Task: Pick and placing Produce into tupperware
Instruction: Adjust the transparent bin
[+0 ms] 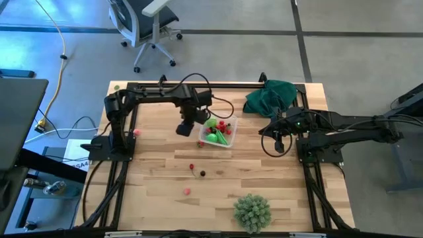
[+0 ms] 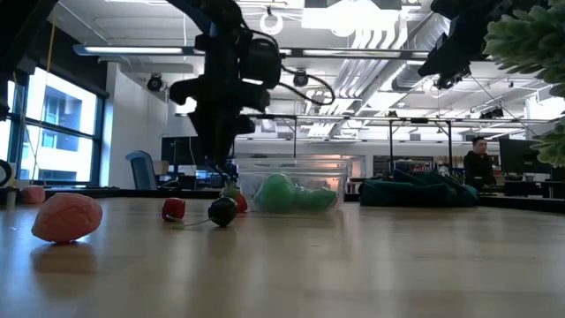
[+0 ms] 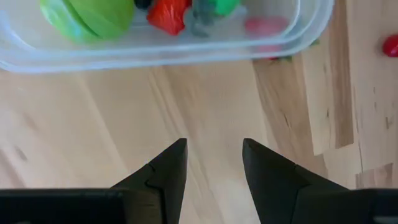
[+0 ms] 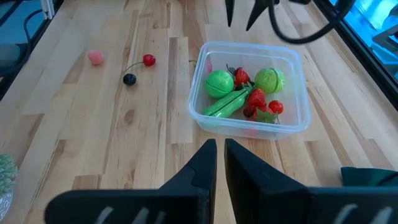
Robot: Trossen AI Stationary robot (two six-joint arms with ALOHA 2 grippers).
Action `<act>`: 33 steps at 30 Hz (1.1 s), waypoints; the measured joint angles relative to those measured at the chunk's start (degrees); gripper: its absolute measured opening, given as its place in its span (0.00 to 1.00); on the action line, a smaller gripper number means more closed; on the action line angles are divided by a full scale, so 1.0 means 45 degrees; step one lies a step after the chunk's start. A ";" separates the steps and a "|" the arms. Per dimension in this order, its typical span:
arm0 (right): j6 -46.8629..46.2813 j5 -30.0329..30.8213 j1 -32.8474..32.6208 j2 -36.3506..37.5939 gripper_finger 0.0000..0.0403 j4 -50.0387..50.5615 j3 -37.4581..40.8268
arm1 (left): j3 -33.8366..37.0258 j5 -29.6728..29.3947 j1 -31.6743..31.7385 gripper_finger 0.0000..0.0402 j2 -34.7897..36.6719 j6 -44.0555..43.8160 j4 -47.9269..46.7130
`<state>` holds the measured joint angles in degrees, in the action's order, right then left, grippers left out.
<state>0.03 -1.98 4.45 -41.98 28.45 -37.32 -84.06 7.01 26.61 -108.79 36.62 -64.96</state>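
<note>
The clear tupperware stands mid-table with green and red produce inside. My left gripper hangs open just to its left, fingers pointing down over bare wood, nothing between them. Loose produce lies nearer the front: a red berry, a dark berry and a pink piece. One more red piece lies by the left arm's base. My right gripper waits shut above the table's right side, aimed at the tupperware.
A pale-green spiky ball sits at the near edge. A dark green cloth lies bunched at the far right. Black arm frames run along both table sides. A strawberry lies between the tupperware and the loose berries.
</note>
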 joint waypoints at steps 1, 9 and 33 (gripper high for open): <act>-0.0005 0.0002 0.0005 0.0000 0.06 0.0000 0.0000 | 0.0223 0.0047 0.0000 0.36 0.0000 -0.0003 0.0240; -0.0005 0.0000 0.0000 -0.0005 0.06 0.0000 0.0000 | 0.1533 0.1295 -0.0115 0.36 0.0000 -0.0010 0.2853; -0.0003 0.0001 0.0003 -0.0005 0.06 -0.0005 0.0001 | 0.1536 0.1970 -0.0670 0.36 -0.0005 0.0107 0.5505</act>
<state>0.02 -1.97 4.46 -42.00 28.42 -37.31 -77.14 15.88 23.59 -108.81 37.10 -40.19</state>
